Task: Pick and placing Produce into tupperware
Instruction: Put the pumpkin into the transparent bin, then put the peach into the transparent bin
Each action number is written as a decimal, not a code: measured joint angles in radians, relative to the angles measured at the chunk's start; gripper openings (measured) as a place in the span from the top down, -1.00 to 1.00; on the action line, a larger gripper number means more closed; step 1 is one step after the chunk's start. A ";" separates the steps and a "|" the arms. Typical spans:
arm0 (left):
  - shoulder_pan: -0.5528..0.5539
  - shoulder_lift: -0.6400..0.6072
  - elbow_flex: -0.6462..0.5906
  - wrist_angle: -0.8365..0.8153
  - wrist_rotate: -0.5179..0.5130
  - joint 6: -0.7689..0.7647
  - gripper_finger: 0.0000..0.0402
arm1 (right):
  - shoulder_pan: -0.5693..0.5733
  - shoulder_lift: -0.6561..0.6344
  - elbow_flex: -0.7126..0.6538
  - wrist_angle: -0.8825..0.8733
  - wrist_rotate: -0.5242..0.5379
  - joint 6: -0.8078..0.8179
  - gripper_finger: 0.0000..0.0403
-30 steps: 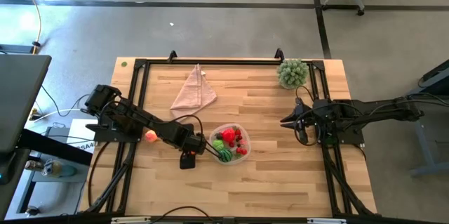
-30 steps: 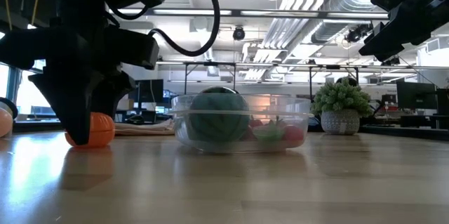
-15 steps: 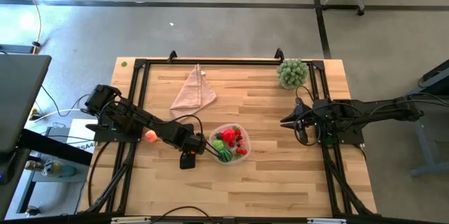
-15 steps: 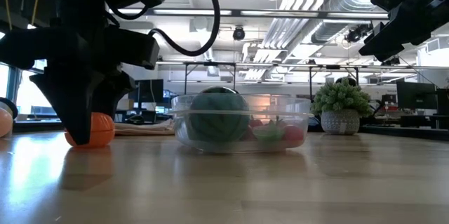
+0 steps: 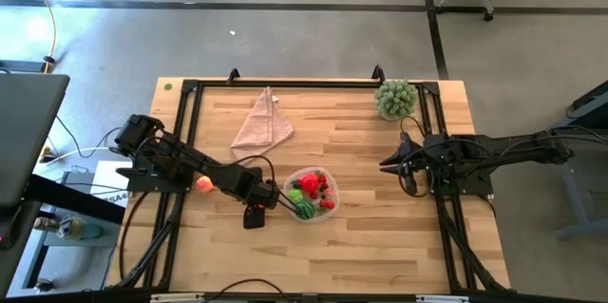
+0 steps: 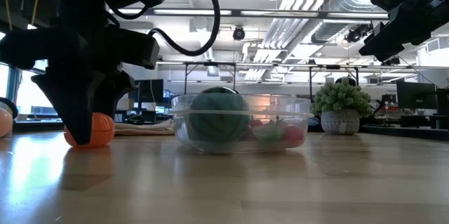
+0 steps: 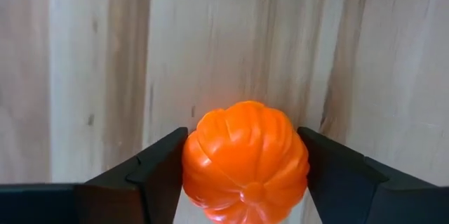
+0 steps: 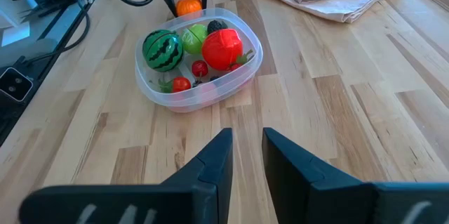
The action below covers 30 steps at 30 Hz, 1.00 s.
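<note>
Pumpkin point(image 7: 245, 159) on the bare wood just beside the tupperware point(image 5: 311, 194), bracketed by the left gripper point(image 7: 242, 164): one finger at each flank, touching or nearly so, fruit not lifted. No shift noted against the views half a second and a second back; grasp apparently settling, lift not begun. Remaining to judge: raise, carry across the rim, release. Tupperware already holding striped melon point(image 8: 163, 49), green apple point(image 8: 195, 39), red bell pepper and berries; free room inside limited, away from the pumpkin's side. Peach point(image 5: 203, 183) beyond the pumpkin, farther from the tupperware, untouched. Right gripper point(image 8: 245, 155) well apart from the tupperware, raised, fingers narrowly parted, holding nothing. Cloth point(image 5: 262, 123) and plant point(image 5: 396, 99) far from the tupperware, toward the table's back edge.
</note>
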 joint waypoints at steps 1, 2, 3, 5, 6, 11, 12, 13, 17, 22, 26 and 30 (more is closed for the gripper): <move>0.000 0.001 0.006 -0.011 -0.008 0.000 -0.25 | 0.000 0.000 0.000 0.000 0.000 0.000 0.66; 0.000 0.001 0.016 -0.025 -0.014 0.000 -0.27 | 0.000 0.000 0.000 0.000 0.000 0.000 0.66; 0.000 0.001 0.031 -0.040 -0.018 0.000 -0.29 | 0.000 0.000 0.000 0.000 0.000 0.000 0.66; 0.000 0.001 0.072 -0.085 -0.033 0.000 -0.26 | 0.000 0.000 0.000 0.000 0.000 0.000 0.66; 0.000 0.001 0.096 -0.118 -0.041 0.001 -0.22 | 0.000 0.000 0.000 0.000 0.000 0.000 0.66; 0.000 0.001 0.237 -0.282 -0.079 0.029 -0.12 | 0.000 0.000 0.000 0.000 0.000 0.000 0.66; 0.000 0.001 0.267 -0.306 -0.090 0.037 -0.12 | 0.000 0.000 0.000 0.000 0.000 0.000 0.66; 0.000 0.001 0.301 -0.328 -0.103 0.048 -0.12 | 0.000 0.000 0.000 0.000 0.000 0.000 0.66; 0.000 0.001 0.446 -0.361 -0.168 0.129 -0.25 | 0.000 0.000 0.000 0.000 0.000 0.000 0.66; 0.000 0.001 0.611 -0.304 -0.216 0.280 -0.34 | 0.000 0.000 0.000 0.000 0.000 0.000 0.66; 0.007 0.001 0.661 -0.174 -0.216 0.411 -0.17 | 0.000 0.000 0.000 0.000 0.000 0.000 0.66; 0.045 0.015 0.665 -0.113 -0.140 0.451 0.06 | 0.000 0.000 0.000 0.000 0.000 0.000 0.66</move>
